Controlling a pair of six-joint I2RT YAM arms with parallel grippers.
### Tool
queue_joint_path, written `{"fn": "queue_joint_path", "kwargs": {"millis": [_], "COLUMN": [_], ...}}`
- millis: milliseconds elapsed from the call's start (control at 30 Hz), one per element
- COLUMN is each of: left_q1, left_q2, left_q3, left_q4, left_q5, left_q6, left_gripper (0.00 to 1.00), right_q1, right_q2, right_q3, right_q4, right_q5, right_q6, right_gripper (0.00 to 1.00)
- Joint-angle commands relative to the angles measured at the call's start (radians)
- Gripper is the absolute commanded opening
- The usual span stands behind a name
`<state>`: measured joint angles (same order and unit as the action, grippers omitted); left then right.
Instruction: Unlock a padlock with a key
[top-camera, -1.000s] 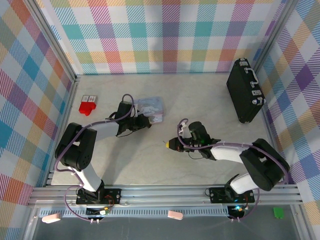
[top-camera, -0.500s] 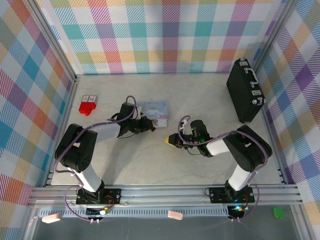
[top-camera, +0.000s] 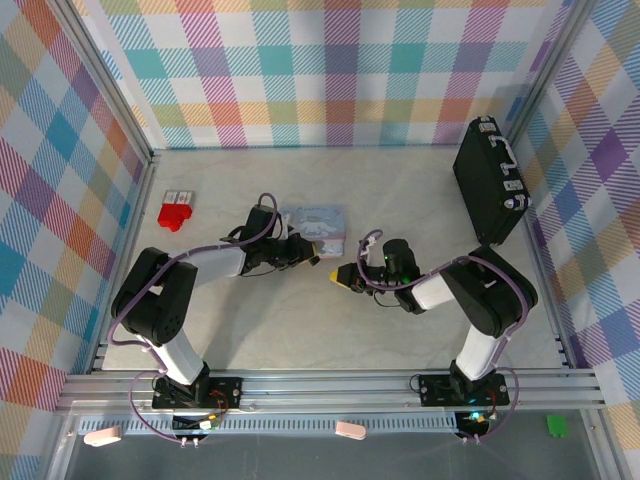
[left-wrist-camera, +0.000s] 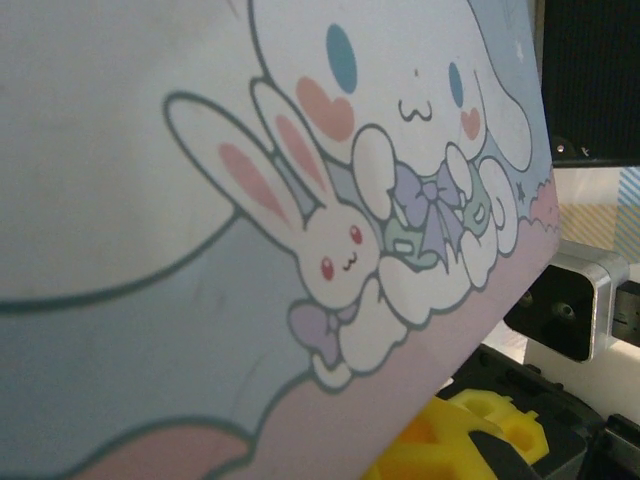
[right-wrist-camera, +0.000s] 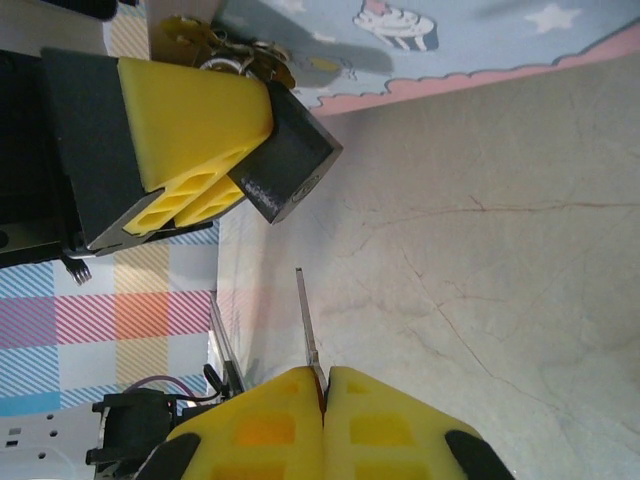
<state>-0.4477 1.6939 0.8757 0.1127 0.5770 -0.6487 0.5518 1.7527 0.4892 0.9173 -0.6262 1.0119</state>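
Observation:
The padlock (right-wrist-camera: 290, 165) is a small dark block with its silver shackle (right-wrist-camera: 235, 62) near the tin. My left gripper (right-wrist-camera: 255, 140) is shut on it. In the top view that gripper (top-camera: 306, 256) lies at the tin's near edge. The key (right-wrist-camera: 305, 325) is a thin metal sliver sticking up from my right gripper (right-wrist-camera: 325, 385), which is shut on it. The key's tip points toward the padlock, with a gap of bare table between them. In the top view my right gripper (top-camera: 340, 277) sits just right of the left one. A yellow finger (left-wrist-camera: 440, 445) shows below the tin lid.
A pastel cartoon tin (top-camera: 318, 225) lies flat against the left gripper, and its lid (left-wrist-camera: 300, 200) is very close to the left wrist camera. A big black hard case (top-camera: 490, 180) stands at the far right. A red object (top-camera: 174, 212) lies at the far left.
My left gripper has moved right, and the tin has shifted right with it. My right gripper has edged up, so the two grippers are closer together.

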Motion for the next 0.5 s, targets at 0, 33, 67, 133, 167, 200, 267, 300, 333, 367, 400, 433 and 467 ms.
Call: {"fn": "queue_joint_path", "kwargs": {"millis": [0, 33, 67, 133, 167, 200, 267, 300, 333, 367, 400, 433, 467], "left_q1": [-0.008, -0.007, -0.008, -0.009, -0.009, -0.009, -0.008, -0.009, -0.009, -0.008, -0.009, -0.010, -0.011], "left_q2": [0.015, 0.018, 0.020, 0.020, 0.020, 0.021, 0.023, 0.025, 0.027, 0.026, 0.028, 0.027, 0.029], "left_q3": [0.033, 0.036, 0.038, 0.040, 0.042, 0.042, 0.043, 0.045, 0.045, 0.045, 0.045, 0.044, 0.044], "left_q4": [0.074, 0.072, 0.071, 0.071, 0.071, 0.071, 0.071, 0.070, 0.071, 0.073, 0.076, 0.081, 0.086], "left_q5": [0.059, 0.061, 0.062, 0.065, 0.067, 0.069, 0.070, 0.071, 0.072, 0.072, 0.072, 0.073, 0.075], "left_q6": [-0.050, -0.054, -0.057, -0.059, -0.061, -0.062, -0.064, -0.064, -0.066, -0.067, -0.071, -0.074, -0.076], "left_gripper": [0.00, 0.00, 0.00, 0.00, 0.00, 0.00, 0.00, 0.00, 0.00, 0.00, 0.00, 0.00, 0.00], "right_q1": [-0.009, -0.012, -0.013, -0.016, -0.016, -0.016, -0.016, -0.016, -0.018, -0.018, -0.018, -0.018, -0.018], "right_q2": [0.023, 0.032, 0.039, 0.055, 0.061, 0.067, 0.078, 0.083, 0.091, 0.096, 0.104, 0.113, 0.122], "right_q3": [-0.016, -0.018, -0.017, -0.014, -0.011, -0.009, -0.005, -0.002, 0.000, 0.000, 0.003, 0.006, 0.008], "right_q4": [0.076, 0.092, 0.105, 0.133, 0.138, 0.143, 0.148, 0.151, 0.160, 0.171, 0.180, 0.190, 0.204], "right_q5": [-0.025, -0.028, -0.035, -0.050, -0.055, -0.058, -0.062, -0.064, -0.066, -0.067, -0.069, -0.073, -0.076], "right_q6": [0.014, 0.022, 0.030, 0.043, 0.046, 0.045, 0.046, 0.047, 0.051, 0.056, 0.061, 0.066, 0.075], "right_gripper": [0.00, 0.00, 0.00, 0.00, 0.00, 0.00, 0.00, 0.00, 0.00, 0.00, 0.00, 0.00, 0.00]}}
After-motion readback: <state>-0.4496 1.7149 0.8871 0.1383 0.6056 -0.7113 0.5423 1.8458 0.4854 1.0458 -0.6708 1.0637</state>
